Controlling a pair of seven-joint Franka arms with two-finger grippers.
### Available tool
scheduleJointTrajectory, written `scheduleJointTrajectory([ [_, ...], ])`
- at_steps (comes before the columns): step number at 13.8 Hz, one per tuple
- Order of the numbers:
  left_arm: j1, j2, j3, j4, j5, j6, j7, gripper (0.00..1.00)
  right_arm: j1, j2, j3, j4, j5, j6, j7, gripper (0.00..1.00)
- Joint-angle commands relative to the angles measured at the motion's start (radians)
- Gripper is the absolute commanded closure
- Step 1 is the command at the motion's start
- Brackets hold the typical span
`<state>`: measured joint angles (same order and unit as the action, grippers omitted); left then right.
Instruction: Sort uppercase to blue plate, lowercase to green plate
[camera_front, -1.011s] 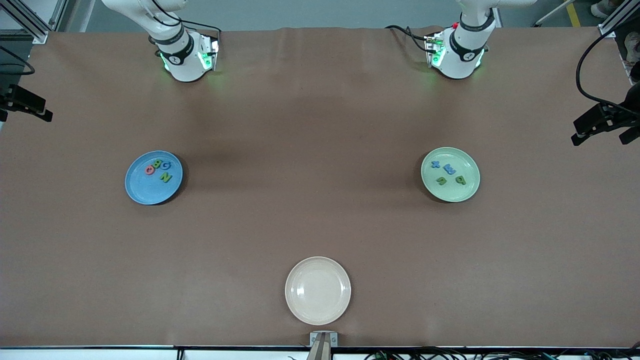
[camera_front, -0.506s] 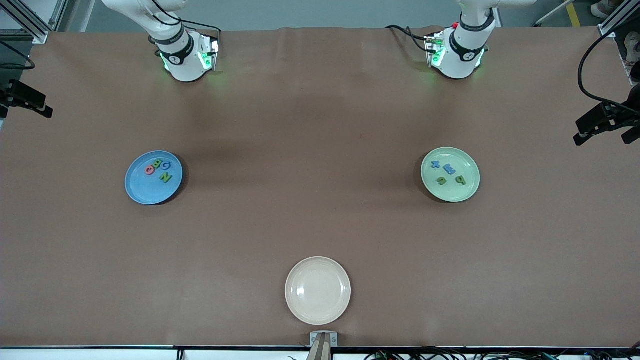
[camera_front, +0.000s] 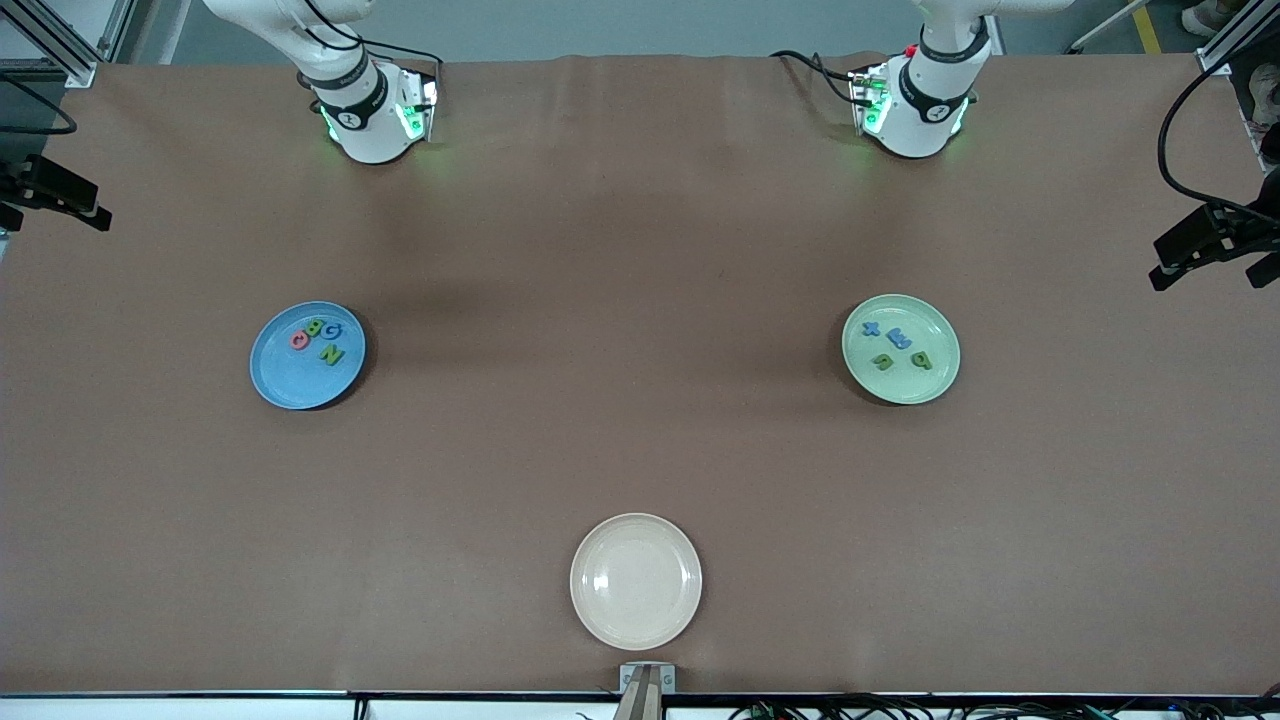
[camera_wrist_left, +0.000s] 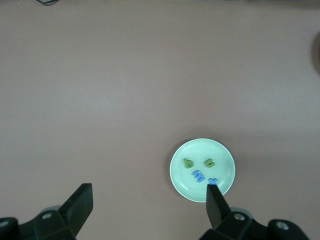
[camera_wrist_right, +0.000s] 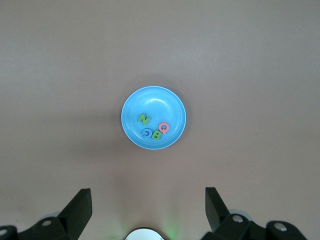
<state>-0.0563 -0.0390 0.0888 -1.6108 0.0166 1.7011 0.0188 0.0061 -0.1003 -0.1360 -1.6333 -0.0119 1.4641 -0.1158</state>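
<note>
The blue plate (camera_front: 290, 380) holds the uppercase letters: the red-pink Q (camera_front: 299, 340), green B (camera_front: 314, 328), blue G (camera_front: 334, 329) and green N (camera_front: 331, 354). The green plate (camera_front: 915, 385) holds the lowercase letters: the blue x (camera_front: 871, 328), blue m (camera_front: 899, 338), green n (camera_front: 882, 360) and green b (camera_front: 921, 360). My left gripper (camera_wrist_left: 148, 189) is open and empty, high over the table beside the green plate (camera_wrist_left: 200, 147). My right gripper (camera_wrist_right: 147, 191) is open and empty, high over the table between its base and the blue plate (camera_wrist_right: 152, 100).
An empty cream plate (camera_front: 635, 545) sits near the front camera's edge, midway between the arms' ends. Both arm bases (camera_front: 370, 125) (camera_front: 915, 120) stand at the table's edge farthest from the front camera. A black cabled part shows at each end (camera_front: 55, 190) (camera_front: 1205, 240).
The black cabled parts at both ends of the front view have shifted slightly. Plates and letters have not moved.
</note>
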Motion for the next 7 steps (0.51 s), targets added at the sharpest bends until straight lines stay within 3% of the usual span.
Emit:
scheduleJointTrajectory([
  [1,-0.002,0.001,0.000,0.012,0.000,0.000,-0.003,0.00,-0.012,-0.039,0.009,-0.042,0.004,0.024,-0.005,0.00],
  [7,0.000,-0.001,0.000,0.012,-0.003,0.002,-0.005,0.00,-0.006,-0.041,0.013,-0.042,0.007,0.042,-0.005,0.00],
])
